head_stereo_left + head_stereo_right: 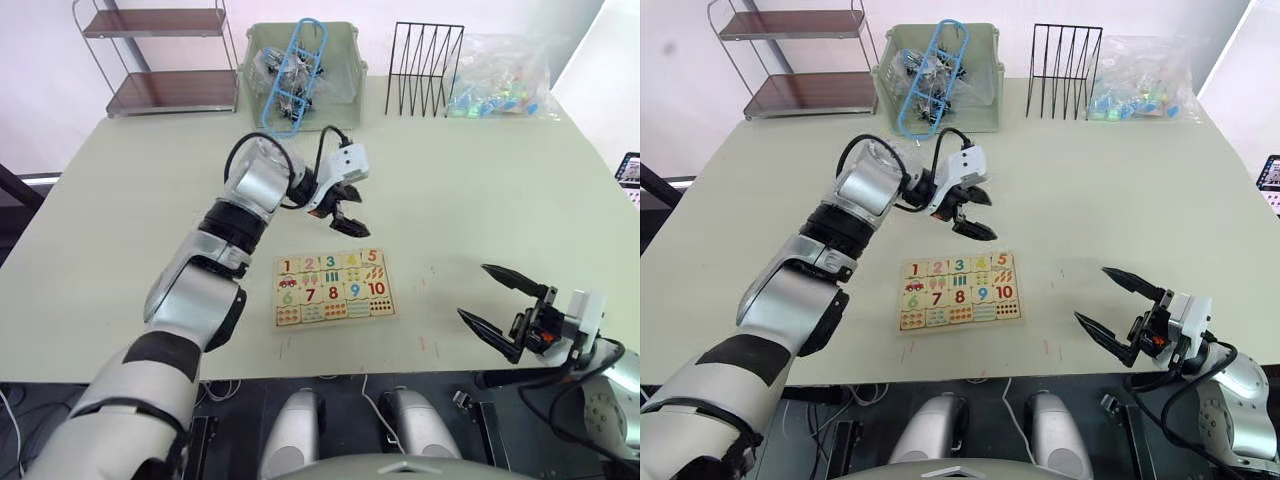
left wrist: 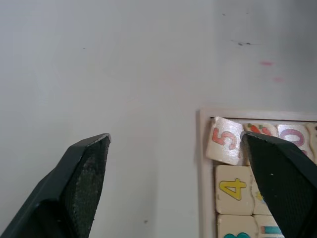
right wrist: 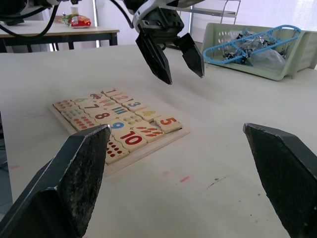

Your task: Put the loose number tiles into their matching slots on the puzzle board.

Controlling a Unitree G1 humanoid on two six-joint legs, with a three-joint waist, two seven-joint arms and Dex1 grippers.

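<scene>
A: L gripper [image 1: 350, 215]?
B: Jaws apart, empty, hovering just beyond the puzzle board [image 1: 332, 288] far edge, prob staying at the board.
A: Tiles?
B: 1–4 seated; 5 tile [image 2: 224, 141] far-right slot, tilted, not flush.
A: R gripper [image 1: 1122, 310]?
B: Spread wide, idle, right of board.

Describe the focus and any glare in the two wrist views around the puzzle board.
Left wrist view: the 5 tile sits tilted in its corner slot with a pale sheen on its face; the left end effector's fingers are soft-edged. Right wrist view: the puzzle board reads clearly, the right end effector's fingers loom blurred, and the far windows are washed out.
</scene>
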